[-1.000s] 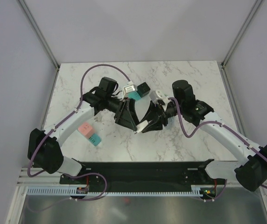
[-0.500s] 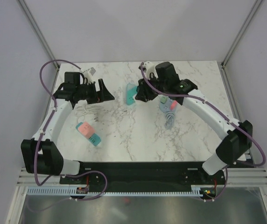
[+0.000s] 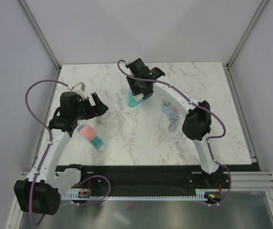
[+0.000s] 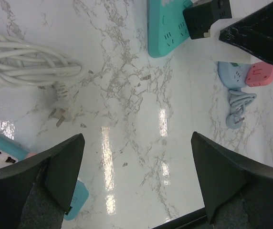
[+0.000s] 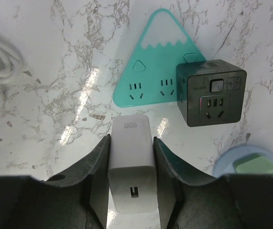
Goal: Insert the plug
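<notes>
Plug [image 5: 131,176], white, marked 60W, clamped between the fingers of the right gripper [image 5: 131,145], just at 6 o'clock of the teal strip [image 5: 151,67] in the right wrist view; touching it or not, cannot tell. Black cube [image 5: 212,95] seated on the right side of that strip. Left gripper [image 4: 136,183] with fingers wide apart over bare marble, at 9 o'clock of the teal strip in the top view, well apart from it.

White marble table [image 3: 127,148], glossy, with grey veins and bright reflections. On it: pink strip [image 3: 91,137] at 8 o'clock from the middle, blue disc [image 3: 169,109] with a short bundled cable [image 3: 173,123] at 3 o'clock, white cord [image 4: 26,64] bundled at 10 o'clock in the left wrist view. Plain pale walls [image 3: 141,28] on three sides, metal posts [image 3: 40,33] at the far corners.
</notes>
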`<state>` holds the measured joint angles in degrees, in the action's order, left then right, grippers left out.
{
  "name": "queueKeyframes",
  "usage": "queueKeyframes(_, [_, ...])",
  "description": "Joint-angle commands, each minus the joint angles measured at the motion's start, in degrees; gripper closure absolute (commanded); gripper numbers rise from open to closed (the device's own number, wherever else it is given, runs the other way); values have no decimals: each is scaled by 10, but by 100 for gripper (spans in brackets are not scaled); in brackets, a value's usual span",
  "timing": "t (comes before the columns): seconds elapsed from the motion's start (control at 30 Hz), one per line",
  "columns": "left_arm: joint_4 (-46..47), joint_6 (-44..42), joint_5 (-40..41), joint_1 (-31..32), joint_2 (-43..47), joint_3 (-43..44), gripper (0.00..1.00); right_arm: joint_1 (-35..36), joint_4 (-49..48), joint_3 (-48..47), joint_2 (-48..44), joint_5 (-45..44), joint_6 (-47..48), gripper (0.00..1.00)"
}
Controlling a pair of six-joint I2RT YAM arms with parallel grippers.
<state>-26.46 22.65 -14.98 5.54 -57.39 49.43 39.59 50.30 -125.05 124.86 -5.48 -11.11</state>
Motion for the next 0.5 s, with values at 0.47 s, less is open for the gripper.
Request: queueKeyframes(0.47, [56,13,-2,19,54,-24,0,-1,10,-107,115,13,19,100])
